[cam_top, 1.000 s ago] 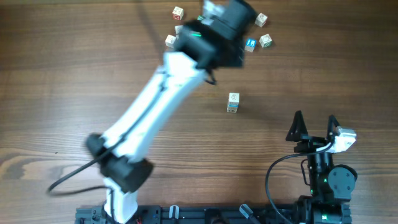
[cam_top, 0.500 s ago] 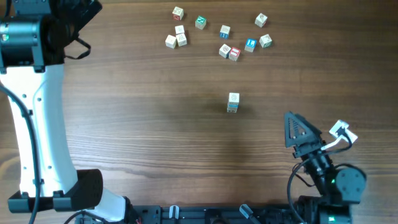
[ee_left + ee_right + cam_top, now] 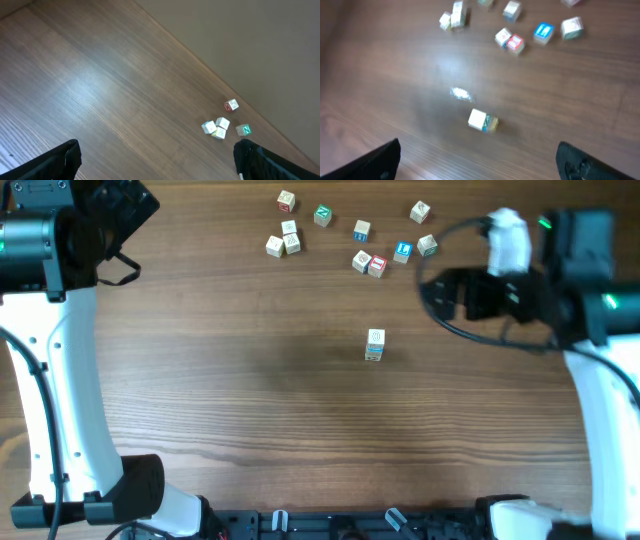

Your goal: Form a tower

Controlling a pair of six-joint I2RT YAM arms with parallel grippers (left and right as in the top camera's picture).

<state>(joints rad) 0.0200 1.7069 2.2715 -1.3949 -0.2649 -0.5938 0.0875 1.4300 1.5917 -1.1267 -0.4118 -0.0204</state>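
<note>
The desk (image 3: 395,90) is smooth brown wood grain with a soft sheen, glaring pale ahead of the right pincer (image 3: 477,155). Between that glare and the pincer, the tower (image 3: 482,121) looks like pale wood with printed faces. The pincer's fingers (image 3: 380,160) are matt black.

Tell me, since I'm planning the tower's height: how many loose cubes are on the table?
11 loose cubes, along the far edge: five at left, four in the middle, two at right. The right arm may hide more; the tower is not counted.

Green cube (image 3: 244,130) reads "N" (others illegible).
</note>
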